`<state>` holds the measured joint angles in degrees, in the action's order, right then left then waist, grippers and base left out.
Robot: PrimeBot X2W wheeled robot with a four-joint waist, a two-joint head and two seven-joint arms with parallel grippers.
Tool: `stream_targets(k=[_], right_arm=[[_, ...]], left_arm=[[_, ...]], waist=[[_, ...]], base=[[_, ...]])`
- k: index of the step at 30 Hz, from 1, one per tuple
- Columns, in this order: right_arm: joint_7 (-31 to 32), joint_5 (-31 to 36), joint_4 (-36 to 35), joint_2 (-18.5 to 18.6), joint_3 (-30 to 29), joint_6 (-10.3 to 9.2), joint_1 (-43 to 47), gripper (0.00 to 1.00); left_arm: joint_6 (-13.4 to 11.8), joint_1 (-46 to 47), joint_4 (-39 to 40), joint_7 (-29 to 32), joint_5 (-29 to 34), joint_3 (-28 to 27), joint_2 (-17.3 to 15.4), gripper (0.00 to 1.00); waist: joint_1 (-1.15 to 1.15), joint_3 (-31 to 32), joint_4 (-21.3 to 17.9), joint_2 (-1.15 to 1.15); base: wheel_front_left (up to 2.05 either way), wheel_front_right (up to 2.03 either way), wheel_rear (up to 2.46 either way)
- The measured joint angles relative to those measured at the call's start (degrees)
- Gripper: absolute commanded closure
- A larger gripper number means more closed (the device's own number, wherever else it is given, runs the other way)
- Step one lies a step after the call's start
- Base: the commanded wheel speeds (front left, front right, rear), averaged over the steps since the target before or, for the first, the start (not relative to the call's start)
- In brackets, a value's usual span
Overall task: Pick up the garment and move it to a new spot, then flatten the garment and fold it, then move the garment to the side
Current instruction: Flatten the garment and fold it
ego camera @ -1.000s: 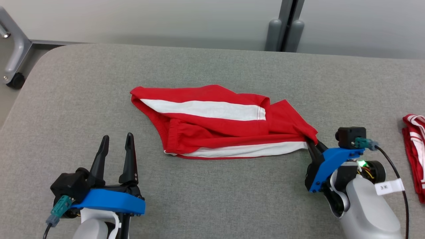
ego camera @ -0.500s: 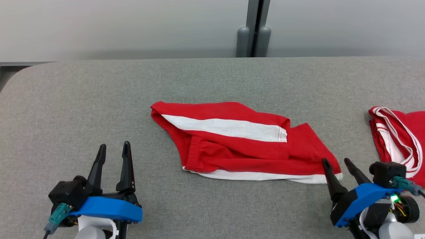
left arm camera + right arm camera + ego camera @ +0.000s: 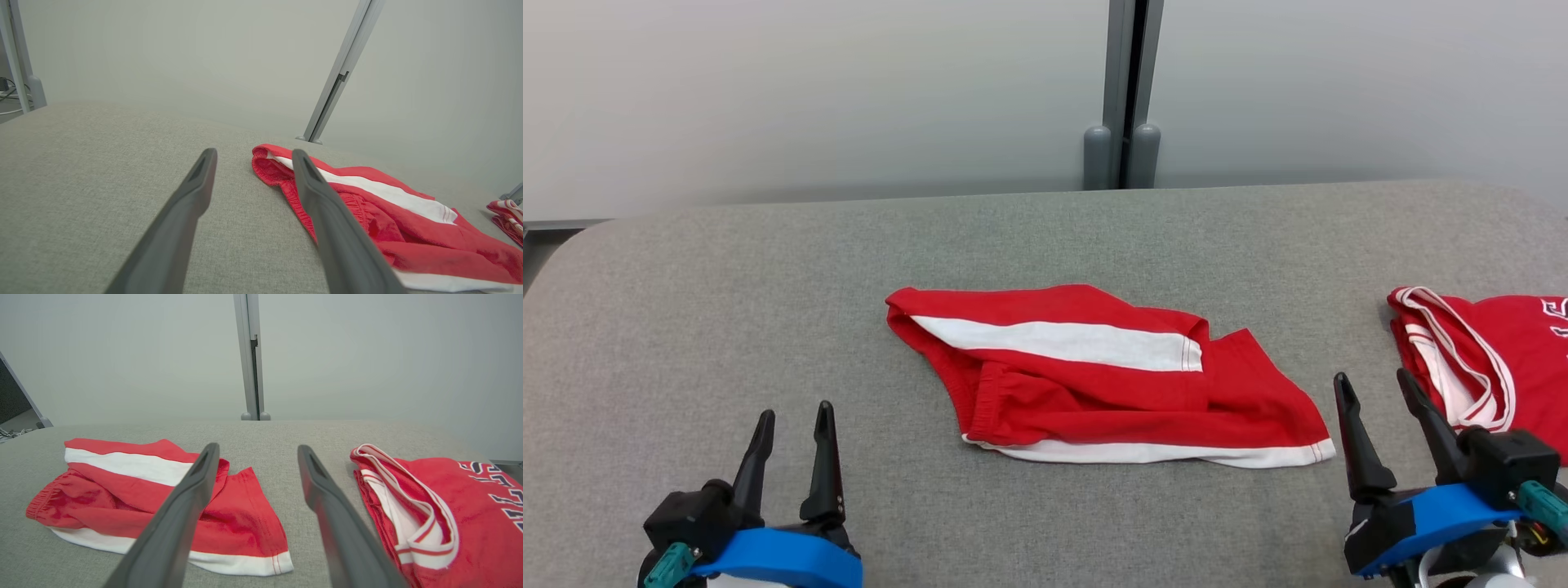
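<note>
Garment point(image 3: 1094, 376): red shorts with white stripes, lay flat-ish on the grey surface point(image 3: 727, 310), roughly mid-surface in the head view. It was not neat: one layer was folded over another, the gathered waistband sat toward my left, a white band ran along the near edge, and a loose red flap stuck out toward my right. Nothing gripped it.

My left pincer point(image 3: 795, 411) was spread and empty, at the near left of the surface, well apart from the garment. In the left wrist view my fingers point(image 3: 179, 220) pointed across bare grey fabric, with the shorts' waistband end just beyond the right finger.

My right pincer point(image 3: 1373, 378) was also spread wide and held nothing. It sat near the garment's right white corner but clear of it, with a strip of grey showing between. It stood between the garment and a second red item, a jersey point(image 3: 1494, 359) with white trim and dark lettering, at the far right of the surface. In the right wrist view the shorts lay left of my fingers and the jersey right.

Neither pincer touched the surface. A grey post point(image 3: 1123, 90) ran up the pale wall point(image 3: 809, 98) behind.
</note>
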<state>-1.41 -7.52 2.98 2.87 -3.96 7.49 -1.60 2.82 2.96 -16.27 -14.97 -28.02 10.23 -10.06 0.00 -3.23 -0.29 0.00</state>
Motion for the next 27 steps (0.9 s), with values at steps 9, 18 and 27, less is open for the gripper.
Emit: stream_targets(k=[9, 18, 27], right_arm=[[-0.8, 0.8, 1.4, 0.0, -0.6, -0.01, 1.8, 0.0], [-0.2, 0.7, 2.8, 0.0, -0.6, 0.0, 1.9, 0.0], [-0.1, -0.3, 3.6, 0.0, 0.0, -0.01, 1.8, 0.0]], left_arm=[[-1.9, -4.3, 1.1, 0.8, 0.8, 0.3, -0.8, 0.0], [-2.5, -5.0, 2.4, 2.4, 1.0, 0.8, -2.0, 0.0], [-2.5, -5.0, 2.9, 2.5, 0.8, 1.3, -2.3, 0.0]], waist=[[0.0, 3.3, -0.8, 0.0], [0.0, 3.6, -1.2, 0.0], [0.0, 3.2, -1.3, 0.0]], base=[[0.0, 0.0, 0.0], [0.0, 0.0, 0.0], [0.0, 0.0, 0.0]])
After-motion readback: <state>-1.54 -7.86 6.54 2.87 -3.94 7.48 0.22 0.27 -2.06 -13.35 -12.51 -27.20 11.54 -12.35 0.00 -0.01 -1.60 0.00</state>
